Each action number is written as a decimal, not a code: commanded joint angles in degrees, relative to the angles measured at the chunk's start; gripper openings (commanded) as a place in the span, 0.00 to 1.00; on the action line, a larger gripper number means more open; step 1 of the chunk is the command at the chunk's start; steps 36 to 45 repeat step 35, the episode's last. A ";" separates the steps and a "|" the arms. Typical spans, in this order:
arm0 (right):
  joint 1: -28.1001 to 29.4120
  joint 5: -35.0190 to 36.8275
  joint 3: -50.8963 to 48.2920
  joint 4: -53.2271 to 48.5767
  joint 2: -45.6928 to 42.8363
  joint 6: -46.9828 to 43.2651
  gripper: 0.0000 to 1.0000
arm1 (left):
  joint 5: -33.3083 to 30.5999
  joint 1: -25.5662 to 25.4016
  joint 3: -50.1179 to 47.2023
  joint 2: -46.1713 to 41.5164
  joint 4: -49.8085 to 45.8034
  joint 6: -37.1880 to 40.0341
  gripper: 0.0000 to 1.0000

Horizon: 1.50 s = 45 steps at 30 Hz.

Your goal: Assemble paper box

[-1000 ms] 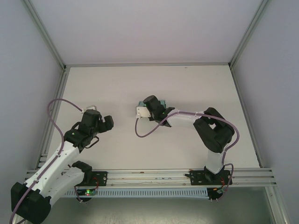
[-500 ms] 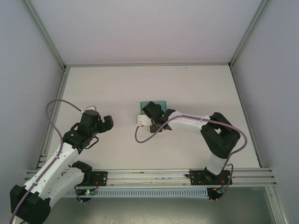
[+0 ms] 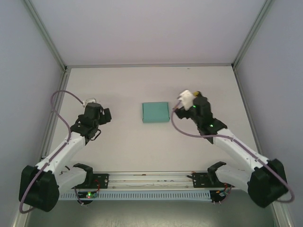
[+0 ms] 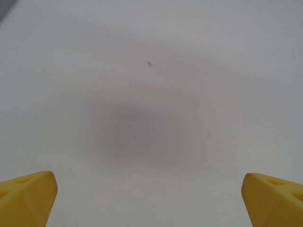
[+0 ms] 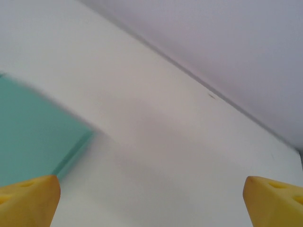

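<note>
The right gripper (image 3: 191, 100) is now seen drawn back to the right of the paper box (image 3: 155, 112), well apart from it, whereas a second ago it was laid over the box at the middle of the table (image 3: 118, 85), and half a second ago the box's far edge was only just uncovered. The box has thus been released. It is left lying flat near the centre of the table, between the two arms, as a closed teal rectangle with no loose flap or tab to be made out from above. In the right wrist view one corner of it (image 5: 33, 142) is caught at the lower left, resting on the white surface, with the two yellow fingertips (image 5: 28, 198) set wide apart and nothing held between them.

The left gripper (image 3: 102, 116) has been shifted a little back and to the left, and is kept well clear of the box. Its jaws are likewise shown spread, with bare table beneath.

From the closed, flat shape and both arms being withdrawn, the assembly is judged complete or very nearly so; whether every tab is fully tucked cannot be told.
</note>
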 commanded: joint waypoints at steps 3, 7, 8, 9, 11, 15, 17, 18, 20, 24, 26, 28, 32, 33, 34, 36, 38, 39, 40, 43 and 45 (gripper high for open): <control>-11.69 -4.85 -15.07 30.18 1.98 16.10 0.98 | -5.26 3.75 -8.46 7.68 32.62 15.97 1.00; -13.94 -7.24 -15.64 34.46 9.96 14.35 0.98 | -2.67 6.45 -12.51 16.39 48.85 17.08 1.00; -14.04 -7.39 -15.68 35.61 12.28 13.29 0.98 | -1.95 6.64 -11.18 16.59 46.44 16.85 1.00; -14.00 -7.20 -16.24 38.62 14.33 12.26 0.98 | 0.83 7.08 -11.09 17.34 47.69 18.42 1.00; -13.80 -5.62 -16.71 43.78 17.10 9.02 0.98 | 2.04 7.82 -10.83 19.82 51.21 20.71 1.00; -18.63 -7.71 -13.49 42.67 21.16 14.54 0.98 | 7.21 10.78 -15.36 29.20 68.88 19.66 0.99; -21.51 -9.02 -13.95 45.17 24.89 17.74 0.98 | 9.50 12.50 -13.71 28.59 65.50 18.13 1.00; -21.94 -7.73 -17.07 55.51 27.28 18.79 0.98 | 10.03 12.44 -14.44 29.74 68.96 19.12 1.00; -22.48 -7.41 -16.81 53.74 26.31 19.91 0.98 | 8.65 12.44 -12.82 27.25 60.88 17.65 1.00; -21.78 -6.20 -16.44 52.77 26.33 18.76 0.98 | 8.51 12.23 -13.07 27.53 61.82 18.06 1.00; -21.82 -6.33 -16.34 52.54 26.18 18.78 0.98 | 8.50 12.21 -13.53 28.47 64.61 18.41 1.00; -21.69 -6.37 -15.85 50.73 25.64 18.64 0.98 | 8.61 12.19 -13.39 27.96 63.28 18.28 1.00; -21.69 -6.29 -15.69 50.45 25.70 18.62 0.98 | 8.62 12.21 -13.39 28.22 63.78 18.32 1.00; -21.62 -6.07 -15.79 50.54 25.71 18.57 0.99 | 8.62 12.20 -13.36 28.09 63.55 18.33 1.00; -21.52 -5.94 -15.72 50.45 25.62 18.49 0.98 | 8.62 12.25 -13.34 28.13 63.61 18.28 1.00; -21.56 -5.93 -15.71 50.54 25.72 18.57 0.98 | 8.62 12.20 -13.45 28.19 63.80 18.32 1.00; -21.56 -5.93 -15.71 50.54 25.72 18.57 0.98 | 8.62 12.20 -13.45 28.19 63.80 18.32 1.00; -21.56 -5.93 -15.71 50.54 25.72 18.57 0.98 | 8.62 12.20 -13.45 28.19 63.80 18.32 1.00; -21.56 -5.93 -15.71 50.54 25.72 18.57 0.98 | 8.62 12.20 -13.45 28.19 63.80 18.32 1.00; -21.56 -5.93 -15.71 50.54 25.72 18.57 0.98 | 8.62 12.20 -13.45 28.19 63.80 18.32 1.00; -21.56 -5.93 -15.71 50.54 25.72 18.57 0.98 | 8.62 12.20 -13.45 28.19 63.80 18.32 1.00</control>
